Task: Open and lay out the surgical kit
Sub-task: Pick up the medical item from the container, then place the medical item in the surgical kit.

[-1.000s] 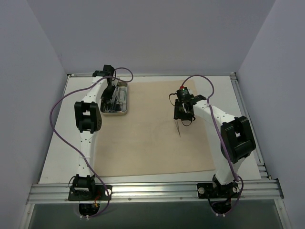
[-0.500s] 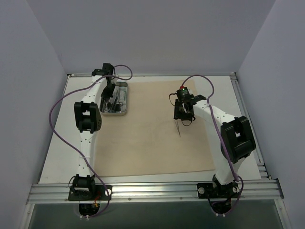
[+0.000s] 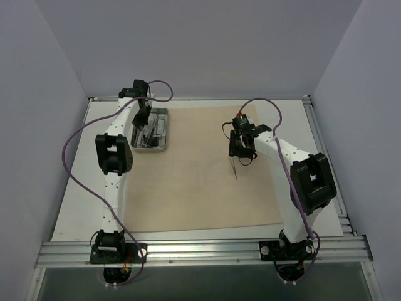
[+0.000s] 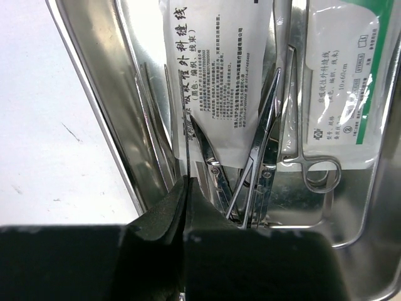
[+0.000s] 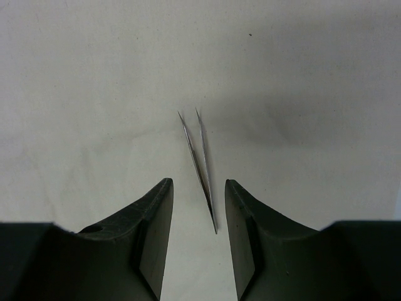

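Note:
The beige cloth wrap (image 3: 200, 188) lies spread flat on the table. The steel tray (image 3: 165, 133) sits at its far left corner. In the left wrist view the tray (image 4: 94, 75) holds two clear packets (image 4: 213, 75) (image 4: 341, 69) and steel scissor-handled instruments (image 4: 266, 150). My left gripper (image 3: 143, 118) is down in the tray, its jaws shut (image 4: 187, 188) on a thin steel instrument. Thin tweezers (image 3: 234, 168) lie on the cloth right of centre. My right gripper (image 3: 241, 152) hovers over them, open and empty, with the tweezers (image 5: 202, 163) between its fingers (image 5: 197, 188).
White table surface (image 3: 78, 188) borders the cloth on the left and right. Grey walls close in three sides. An aluminium rail (image 3: 200, 251) runs along the near edge by the arm bases. Purple cables loop above both arms.
My left gripper has shifted a little toward the far end of the tray. The right arm and the tweezers have not moved.

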{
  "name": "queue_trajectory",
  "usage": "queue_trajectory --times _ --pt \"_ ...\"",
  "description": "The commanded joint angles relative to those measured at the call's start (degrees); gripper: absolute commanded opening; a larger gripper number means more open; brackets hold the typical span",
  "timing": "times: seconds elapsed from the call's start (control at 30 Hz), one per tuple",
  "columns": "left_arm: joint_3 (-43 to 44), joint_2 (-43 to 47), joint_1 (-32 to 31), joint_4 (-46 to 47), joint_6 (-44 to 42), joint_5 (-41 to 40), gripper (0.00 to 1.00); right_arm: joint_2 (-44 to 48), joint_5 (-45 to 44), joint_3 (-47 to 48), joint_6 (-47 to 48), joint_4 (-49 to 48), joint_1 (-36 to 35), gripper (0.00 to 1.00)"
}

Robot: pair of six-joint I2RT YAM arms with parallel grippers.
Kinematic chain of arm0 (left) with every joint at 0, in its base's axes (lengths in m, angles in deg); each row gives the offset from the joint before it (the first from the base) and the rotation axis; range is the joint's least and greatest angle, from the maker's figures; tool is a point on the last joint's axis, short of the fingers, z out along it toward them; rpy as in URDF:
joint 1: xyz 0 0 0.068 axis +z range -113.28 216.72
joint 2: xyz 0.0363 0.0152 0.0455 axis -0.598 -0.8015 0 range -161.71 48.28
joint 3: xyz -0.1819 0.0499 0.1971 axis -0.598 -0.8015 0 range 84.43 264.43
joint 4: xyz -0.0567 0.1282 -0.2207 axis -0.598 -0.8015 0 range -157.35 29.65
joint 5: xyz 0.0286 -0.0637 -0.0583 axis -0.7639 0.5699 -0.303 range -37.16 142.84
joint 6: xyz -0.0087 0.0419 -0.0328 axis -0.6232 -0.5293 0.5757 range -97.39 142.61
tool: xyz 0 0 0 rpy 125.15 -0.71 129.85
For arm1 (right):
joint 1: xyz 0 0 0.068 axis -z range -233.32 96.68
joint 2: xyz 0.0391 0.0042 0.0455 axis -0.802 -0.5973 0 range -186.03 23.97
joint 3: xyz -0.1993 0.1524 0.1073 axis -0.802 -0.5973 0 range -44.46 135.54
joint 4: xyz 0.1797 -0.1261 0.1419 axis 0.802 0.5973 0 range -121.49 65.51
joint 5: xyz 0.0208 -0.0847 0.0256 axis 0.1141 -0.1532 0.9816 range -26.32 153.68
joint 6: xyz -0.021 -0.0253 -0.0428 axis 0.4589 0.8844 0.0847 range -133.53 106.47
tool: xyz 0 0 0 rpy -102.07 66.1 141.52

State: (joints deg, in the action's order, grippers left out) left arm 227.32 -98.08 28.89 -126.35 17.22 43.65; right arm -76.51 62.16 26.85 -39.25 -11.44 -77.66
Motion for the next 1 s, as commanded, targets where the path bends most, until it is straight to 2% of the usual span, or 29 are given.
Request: queue_trajectory --times 0.0,0.33,0.53,0.7,0.77,0.83,0.87,0.97 --pt "2.4 5.5 0.1 1.0 1.2 1.6 0.02 3.4 -1.6 2.4 -0.5 2.4 0.0 0.35" --pt "1.9 8.8 0.2 1.4 2.7 9.2 0.02 3.6 -0.7 4.3 -0.7 2.1 0.1 0.34" --pt "4.2 13.7 0.1 1.5 3.4 22.1 0.02 4.9 3.4 10.1 0.6 0.2 0.1 0.37" --pt "2.0 19.7 0.1 6.3 7.1 34.4 0.02 7.1 12.8 14.2 1.3 -11.5 -0.2 0.50" --pt "1.1 22.2 -0.1 8.7 8.5 40.6 0.02 7.6 18.3 15.2 0.7 -19.5 -0.6 0.67" --pt "1.1 23.8 -0.4 9.8 10.3 46.3 0.02 7.8 23.4 15.4 0.1 -29.0 -1.1 0.74" --pt "1.2 24.3 -0.6 10.3 11.0 47.8 0.02 7.7 24.8 15.4 -0.4 -31.6 -1.5 0.86" --pt "1.3 25.8 -1.1 11.7 13.1 51.8 0.02 5.7 29.5 16.3 -1.5 -38.9 -2.6 0.86"
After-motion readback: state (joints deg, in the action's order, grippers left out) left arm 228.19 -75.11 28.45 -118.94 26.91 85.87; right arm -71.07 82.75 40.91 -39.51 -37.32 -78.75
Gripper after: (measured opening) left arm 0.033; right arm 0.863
